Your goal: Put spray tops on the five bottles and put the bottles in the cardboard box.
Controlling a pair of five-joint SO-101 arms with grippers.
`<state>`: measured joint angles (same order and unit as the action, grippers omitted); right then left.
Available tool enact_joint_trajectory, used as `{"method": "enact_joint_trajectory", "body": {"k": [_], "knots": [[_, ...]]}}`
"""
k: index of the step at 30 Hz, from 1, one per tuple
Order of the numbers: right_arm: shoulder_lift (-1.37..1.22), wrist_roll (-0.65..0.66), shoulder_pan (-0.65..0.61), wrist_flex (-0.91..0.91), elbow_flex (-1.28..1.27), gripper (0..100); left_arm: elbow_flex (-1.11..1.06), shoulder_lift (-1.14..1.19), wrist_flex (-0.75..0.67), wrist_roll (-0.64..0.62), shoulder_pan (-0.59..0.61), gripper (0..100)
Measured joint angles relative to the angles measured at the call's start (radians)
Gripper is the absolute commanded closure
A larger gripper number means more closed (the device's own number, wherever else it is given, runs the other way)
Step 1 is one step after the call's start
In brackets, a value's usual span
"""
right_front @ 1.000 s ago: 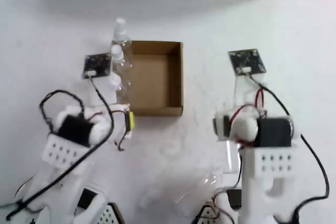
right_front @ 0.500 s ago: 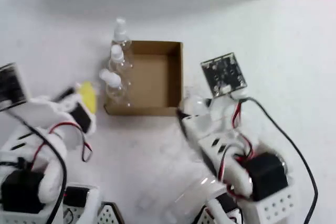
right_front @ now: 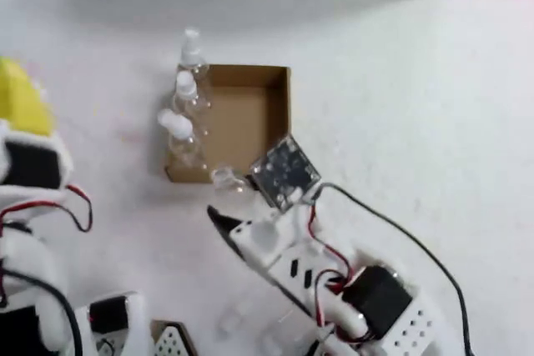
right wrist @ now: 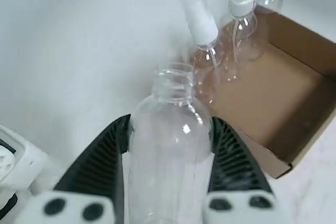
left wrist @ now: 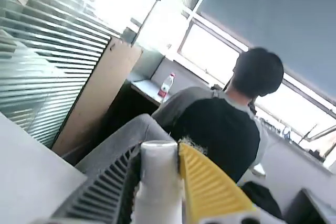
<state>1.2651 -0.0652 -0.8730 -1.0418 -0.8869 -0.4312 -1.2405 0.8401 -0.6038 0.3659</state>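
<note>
Right gripper (right wrist: 169,129): clamped on the open bottle (right wrist: 170,177), one jaw on each flank. The neck pokes out past the tips, with no top on it.
Just changed, near: a second ago this arm stood off to the box's right. It has swept across and dropped low, so the bottle's mouth now sits at the near corner of the box (right_front: 250,77).
Box: right ahead of the right gripper's tips, open side up on the table (right_front: 417,81).
Capped bottles (right_front: 185,93): a row just beyond the gripped bottle's mouth, along the box's side. I cannot tell whether they stand inside the wall or just outside it.
Left gripper (left wrist: 158,149): well apart from the right gripper and off to the far side of the row. Its grey and yellow jaws are closed on a spray top (left wrist: 156,192), which points up at the room.
Just changed, far: this arm was down beside the row a second ago and has swung out and lifted.
Meaning: the open bottle and a top are each in a gripper but far from each other. Capping looks like the step in hand, and the two must meet first.
Count: three capped bottles, one open bottle, one loose top, one box. That is four bottles found, and I cannot make out a fifth.
</note>
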Motion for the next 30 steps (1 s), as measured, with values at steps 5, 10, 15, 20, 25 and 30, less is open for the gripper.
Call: {"method": "enact_joint_trajectory", "body": {"k": [5,10,15,20,25,30], "knots": [[0.130,-0.002,-0.002,0.137,-0.147,98.1,0.055,-0.003,-0.014,-0.098,0.055,98],[0.215,-0.002,-0.003,0.238,-0.252,98.1,0.129,-0.003,-0.014,-0.288,0.141,98],[0.296,-0.002,-0.003,0.282,-0.327,98.1,0.166,-0.003,-0.014,-0.350,0.150,98],[0.419,-0.003,-0.003,0.284,-0.413,98.1,0.166,-0.003,-0.061,-0.344,0.147,98],[0.525,-0.003,-0.003,0.284,-0.473,98.1,0.166,-0.003,-0.117,-0.181,0.017,98],[0.525,-0.003,-0.003,0.284,-0.474,98.1,0.166,-0.003,-0.117,-0.141,-0.129,98]]}}
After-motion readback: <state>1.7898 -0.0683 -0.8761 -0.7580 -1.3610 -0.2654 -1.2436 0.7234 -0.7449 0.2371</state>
